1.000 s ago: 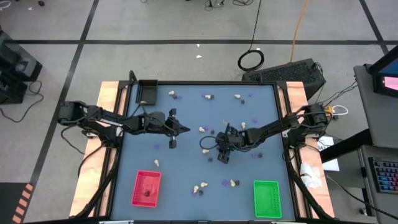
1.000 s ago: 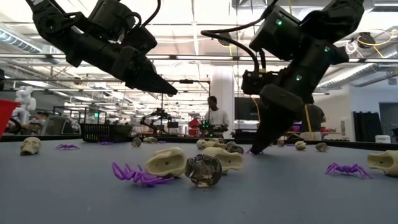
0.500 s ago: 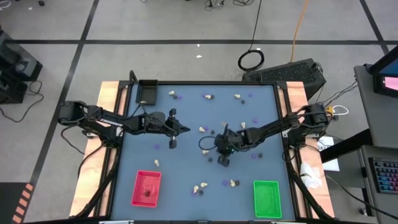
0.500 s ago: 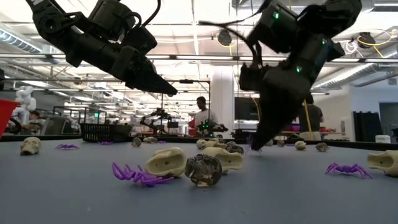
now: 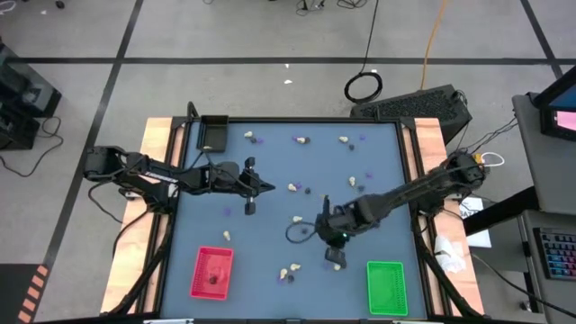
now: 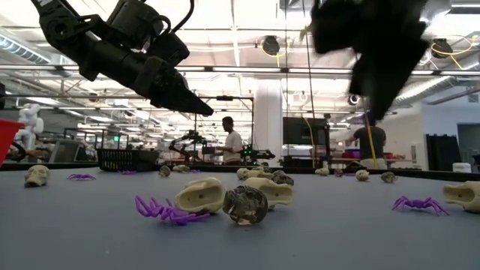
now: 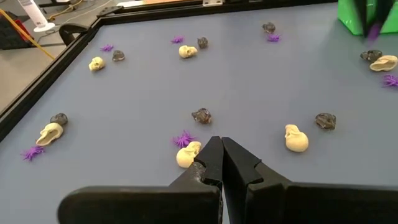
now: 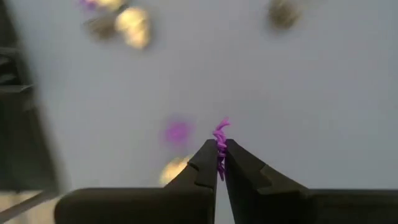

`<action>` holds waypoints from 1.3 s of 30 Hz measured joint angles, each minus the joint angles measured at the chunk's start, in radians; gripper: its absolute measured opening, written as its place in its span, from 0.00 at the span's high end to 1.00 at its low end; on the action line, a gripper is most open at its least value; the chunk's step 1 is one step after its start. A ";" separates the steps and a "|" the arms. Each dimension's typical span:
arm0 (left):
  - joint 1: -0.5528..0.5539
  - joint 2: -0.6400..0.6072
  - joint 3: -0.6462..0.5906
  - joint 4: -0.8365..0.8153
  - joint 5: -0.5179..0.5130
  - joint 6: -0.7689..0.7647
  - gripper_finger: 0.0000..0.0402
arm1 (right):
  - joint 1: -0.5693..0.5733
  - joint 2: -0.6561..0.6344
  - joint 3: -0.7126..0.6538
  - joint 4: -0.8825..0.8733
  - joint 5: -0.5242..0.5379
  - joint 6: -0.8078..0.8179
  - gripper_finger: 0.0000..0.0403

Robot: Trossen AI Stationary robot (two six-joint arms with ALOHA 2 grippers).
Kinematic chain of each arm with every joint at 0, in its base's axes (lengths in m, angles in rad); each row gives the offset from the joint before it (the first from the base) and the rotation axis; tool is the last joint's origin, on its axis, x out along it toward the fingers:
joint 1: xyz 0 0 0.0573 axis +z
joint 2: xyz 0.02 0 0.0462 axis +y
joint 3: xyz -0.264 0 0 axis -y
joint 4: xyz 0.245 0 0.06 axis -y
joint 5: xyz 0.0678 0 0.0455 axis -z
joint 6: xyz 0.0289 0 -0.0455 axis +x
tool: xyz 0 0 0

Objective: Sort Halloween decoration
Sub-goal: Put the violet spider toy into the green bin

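A blue-grey table (image 5: pixel 270 270) carries scattered cream skulls (image 7: pixel 296 138), dark skulls (image 7: pixel 201 115) and purple spiders (image 7: pixel 183 138). The right gripper (image 8: pixel 218 160), raised over the table's near centre beside the green tray (image 5: pixel 386 287), is clamped on a purple spider trinket (image 8: pixel 220 138). The left gripper (image 7: pixel 220 155) hovers left of centre, fingers together and holding nothing.

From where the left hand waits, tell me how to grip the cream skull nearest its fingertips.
Reach forward with the left hand while lowering it and tilting it down, and pinch the small cream plastic skull across its narrow sides; it lies on its side, and the flat purple spider sits close behind.
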 joint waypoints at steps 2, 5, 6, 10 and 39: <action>0.000 0.000 0.000 0.000 0.000 0.000 1.00 | 0.045 -0.025 0.029 -0.063 -0.032 0.094 0.97; 0.000 0.000 0.000 0.000 0.000 0.000 1.00 | 0.120 -0.072 0.040 -0.129 -0.104 0.279 0.97; 0.000 0.000 0.000 0.000 0.000 0.000 1.00 | 0.149 -0.086 0.040 -0.145 -0.125 0.352 0.97; 0.000 0.000 0.000 0.000 0.000 0.000 1.00 | 0.272 -0.133 0.040 -0.185 -0.165 0.637 0.97; 0.001 0.000 0.000 0.010 0.000 0.002 1.00 | 0.419 -0.149 -0.283 0.057 -0.210 0.925 0.78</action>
